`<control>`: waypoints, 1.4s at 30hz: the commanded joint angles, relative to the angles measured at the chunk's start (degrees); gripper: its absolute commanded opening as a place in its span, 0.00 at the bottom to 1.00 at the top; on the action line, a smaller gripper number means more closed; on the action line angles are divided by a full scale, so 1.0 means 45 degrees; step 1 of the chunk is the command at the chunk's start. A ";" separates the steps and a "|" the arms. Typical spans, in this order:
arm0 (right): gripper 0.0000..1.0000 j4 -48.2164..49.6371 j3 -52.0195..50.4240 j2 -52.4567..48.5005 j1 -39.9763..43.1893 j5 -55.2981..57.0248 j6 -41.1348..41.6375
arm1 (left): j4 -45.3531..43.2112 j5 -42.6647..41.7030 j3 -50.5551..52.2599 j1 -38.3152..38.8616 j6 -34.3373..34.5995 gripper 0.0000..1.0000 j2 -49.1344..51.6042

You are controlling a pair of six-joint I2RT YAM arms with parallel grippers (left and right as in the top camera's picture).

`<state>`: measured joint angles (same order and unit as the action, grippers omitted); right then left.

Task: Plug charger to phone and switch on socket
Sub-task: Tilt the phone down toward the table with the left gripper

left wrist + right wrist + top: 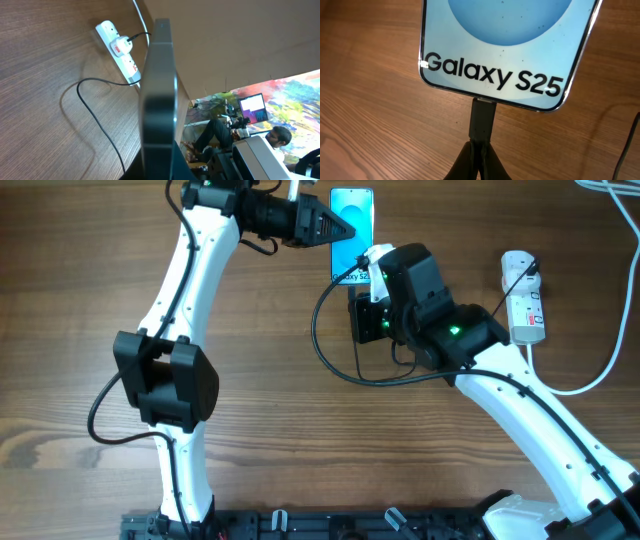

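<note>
The phone (352, 215) is held up above the far middle of the table, its white strip reading "Galaxy S25" (495, 75). My left gripper (338, 228) is shut on the phone's left side; in the left wrist view the phone (160, 100) shows edge-on between the jaws. My right gripper (479, 150) is shut on the charger's connector (482, 117), whose tip meets the middle of the phone's bottom edge. The charger's thin black cable (335, 370) loops under my right arm. Its white plug (530, 272) sits in the white socket (525, 305) at the right.
The socket's thick white cord (600, 370) curves along the table's right side. The charger cable (95, 115) hangs slack above the wood between phone and socket (120, 50). The right arm's body (450, 330) hangs over the table's middle right.
</note>
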<state>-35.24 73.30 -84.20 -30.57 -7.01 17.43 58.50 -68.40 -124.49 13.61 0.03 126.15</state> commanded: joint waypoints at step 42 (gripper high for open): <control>1.00 -0.0223 0.0413 0.0763 0.0223 0.1545 0.0899 | -0.0078 0.5372 0.2987 0.0695 0.2030 0.04 -0.0087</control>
<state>-35.81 74.08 -81.95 -29.52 -0.80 20.78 60.10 -44.64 -114.48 16.19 6.79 126.15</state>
